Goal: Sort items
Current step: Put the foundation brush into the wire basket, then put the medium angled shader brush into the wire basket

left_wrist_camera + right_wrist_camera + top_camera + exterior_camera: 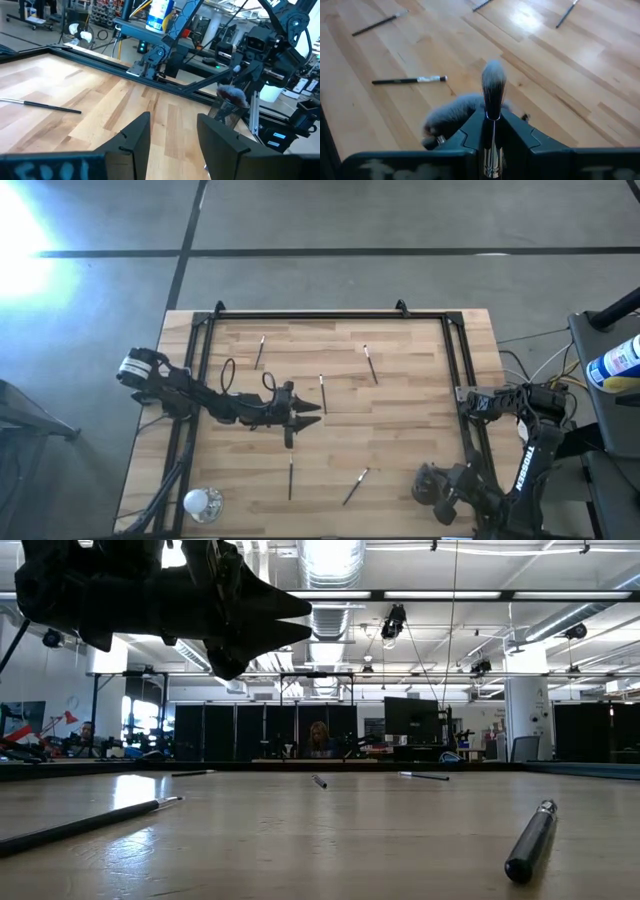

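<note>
Slim brushes lie flat on the wooden table: several in the high view [322, 393] [370, 365] [260, 352] [290, 478] [355, 485]. My left gripper [305, 412] [172, 135] hovers open above the table's middle, touching nothing, with one brush [40, 104] lying ahead of it. My right gripper [445, 490] [492, 117] is at the near right corner over the dark cup [430, 483] [225, 112], shut on a brush with a pale bushy head [493, 80]. A fluffy grey brush head [455, 114] [232, 93] sticks up out of that cup. My right gripper pinches a brush between its two fingers by the shiny metal part of the handle [493, 131], just behind the bushy head. The brush lies along the fingers, and its head sticks out past their free ends. It is lifted clear of the table.
A shiny silver cup [200, 502] stands at the near left corner. A black frame rail [330, 315] runs round the table's far and side edges. In the low view two brushes [80, 825] [530, 840] lie close to the near edge. People sit in the room beyond.
</note>
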Tool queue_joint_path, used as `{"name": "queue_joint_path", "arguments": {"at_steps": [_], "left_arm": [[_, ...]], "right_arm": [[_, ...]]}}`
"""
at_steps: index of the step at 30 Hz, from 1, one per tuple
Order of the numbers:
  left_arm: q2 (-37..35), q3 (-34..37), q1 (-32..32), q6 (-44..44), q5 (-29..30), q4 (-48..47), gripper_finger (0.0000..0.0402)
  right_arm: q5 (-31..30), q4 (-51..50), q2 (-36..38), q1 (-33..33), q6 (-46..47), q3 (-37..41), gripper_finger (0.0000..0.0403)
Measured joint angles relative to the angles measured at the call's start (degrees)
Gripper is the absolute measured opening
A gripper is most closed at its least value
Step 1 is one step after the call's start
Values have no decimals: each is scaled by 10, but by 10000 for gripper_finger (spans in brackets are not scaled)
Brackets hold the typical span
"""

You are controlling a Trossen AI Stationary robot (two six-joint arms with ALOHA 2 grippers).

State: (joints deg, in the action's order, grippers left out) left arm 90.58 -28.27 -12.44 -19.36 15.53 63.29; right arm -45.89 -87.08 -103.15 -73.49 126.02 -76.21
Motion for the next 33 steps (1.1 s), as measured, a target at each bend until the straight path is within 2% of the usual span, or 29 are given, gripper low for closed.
{"name": "queue_joint_path", "arguments": {"at_steps": [6, 14, 19, 21, 23, 27, 30, 33], "left_arm": [[0, 0, 0, -1, 0, 0, 153], [0, -1, 0, -2, 0, 0, 153], [0, -1, 1, 6, 11, 1, 153], [0, -1, 3, 12, 15, 1, 153], [0, 0, 2, 7, 44, 1, 150], [0, 3, 4, 11, 71, -9, 115], [0, 3, 4, 26, 70, -9, 68], [0, 3, 5, 40, 70, -10, 18]], "right_arm": [[41, 5, 0, 0, 0, 1, 73], [50, 3, 6, 0, -9, -11, 89], [71, 2, 39, 0, -59, -32, 67], [58, 3, 56, 1, -75, -33, 51], [31, 9, 73, 4, -105, -32, 31], [-25, 13, 103, 18, -184, -24, 10], [-62, 32, 136, 38, -240, -6, 8], [-71, 93, 175, 67, -312, 31, 8]]}}
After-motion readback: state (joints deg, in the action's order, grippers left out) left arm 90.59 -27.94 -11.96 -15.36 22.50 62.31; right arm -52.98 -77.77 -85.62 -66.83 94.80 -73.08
